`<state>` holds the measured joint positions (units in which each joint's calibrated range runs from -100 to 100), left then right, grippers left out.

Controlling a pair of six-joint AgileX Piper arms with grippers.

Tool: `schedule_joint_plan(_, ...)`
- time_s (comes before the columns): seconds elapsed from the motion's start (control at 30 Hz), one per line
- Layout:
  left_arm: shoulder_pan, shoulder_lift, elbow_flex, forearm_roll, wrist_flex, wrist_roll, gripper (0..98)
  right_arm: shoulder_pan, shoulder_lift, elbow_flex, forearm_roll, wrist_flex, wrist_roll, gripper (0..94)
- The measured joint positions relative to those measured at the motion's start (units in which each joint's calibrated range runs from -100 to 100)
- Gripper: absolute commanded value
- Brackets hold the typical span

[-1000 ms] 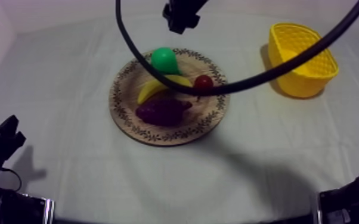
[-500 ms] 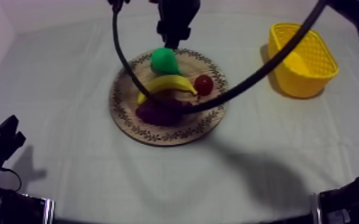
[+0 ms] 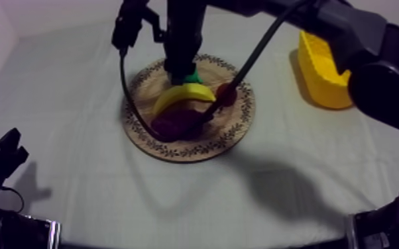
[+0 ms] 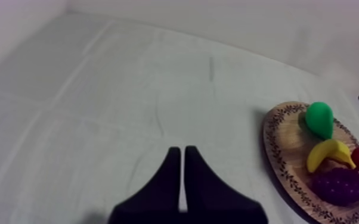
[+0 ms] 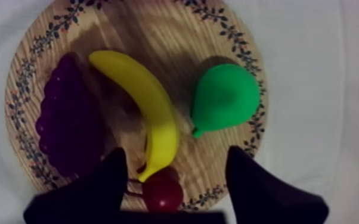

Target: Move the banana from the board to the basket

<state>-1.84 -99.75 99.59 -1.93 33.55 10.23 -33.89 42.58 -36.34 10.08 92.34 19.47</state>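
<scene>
The right gripper [image 5: 176, 156] hangs over the wooden board [image 3: 175, 151], fingers spread wide with nothing between them. The banana [image 5: 143, 101] lies across the board's middle, between the grapes [image 5: 68, 128] and the pear [image 5: 226, 98]. The yellow basket [image 3: 321, 83] stands near the tabletop's far right edge. The left gripper [image 4: 182, 154], fingers pressed together, sits by the near left corner.

Top view. The round wooden board [image 3: 238, 127] lies mid-worktop [image 3: 76, 192] and carries four toy fruits. The banana [image 3: 179, 96] lies across its centre, a bunch of grapes [image 3: 179, 123] touches it on the near side, and a small red fruit [image 3: 227, 93] sits just beside its right tip. A green pear [image 3: 193, 79] on the far side is partly hidden. Our right arm [image 3: 374, 53] crosses from the upper right, and our right gripper [image 3: 181, 71] hangs over the pear. The yellow basket [image 3: 318, 79] stands well apart at right, partly behind that arm. Our left gripper [image 3: 13, 147] sits low at the left edge.
</scene>
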Motion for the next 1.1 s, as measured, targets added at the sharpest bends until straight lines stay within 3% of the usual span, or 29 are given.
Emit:
schedule_joint_plan(0.63,0.0,0.0,0.0,0.0,0.0,0.0,0.0,1.1,16.4,-8.3,0.2,-1.4,0.1,46.1)
schedule_joint_plan(0.77,0.0,0.0,0.0,0.0,0.0,0.0,0.0,1.0,18.0,-8.4,0.2,-2.1,0.2,39.2)
schedule_joint_plan(0.97,0.0,0.0,0.0,0.0,0.0,0.0,0.0,0.6,19.3,-9.7,0.2,-2.1,0.2,18.3)
schedule_joint_plan(1.1,0.0,0.0,0.0,0.0,0.0,0.0,0.0,0.4,19.3,-10.0,0.1,-2.2,0.1,12.1)
